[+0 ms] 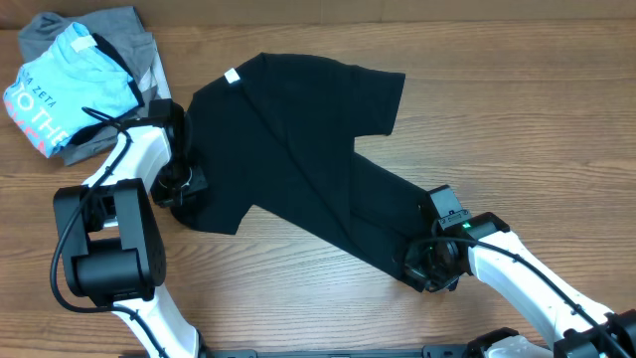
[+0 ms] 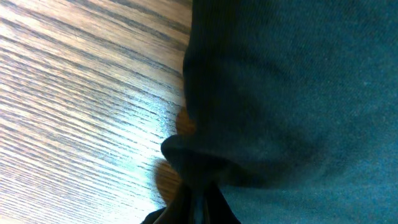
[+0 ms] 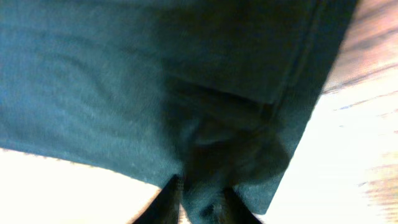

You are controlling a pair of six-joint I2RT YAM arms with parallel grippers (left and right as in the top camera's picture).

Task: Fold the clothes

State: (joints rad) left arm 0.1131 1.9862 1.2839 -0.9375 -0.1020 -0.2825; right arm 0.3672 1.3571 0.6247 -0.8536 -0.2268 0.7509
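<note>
The black T-shirt (image 1: 298, 149) lies on the wooden table, folded lengthwise, running from upper left to lower right, with its white neck label (image 1: 232, 77) at the upper left. My left gripper (image 1: 182, 184) is shut on the shirt's left edge near a sleeve; the left wrist view shows a pinched fold of the shirt (image 2: 205, 162) between the fingers (image 2: 198, 205). My right gripper (image 1: 429, 261) is closing on the shirt's lower right hem corner; the right wrist view shows the shirt's cloth (image 3: 230, 149) bunched between the fingers (image 3: 200, 202).
A light blue printed shirt (image 1: 65, 85) lies on a grey garment (image 1: 119, 30) at the table's upper left corner, just behind my left arm. Bare wooden tabletop (image 1: 517, 119) lies to the right and front of the shirt.
</note>
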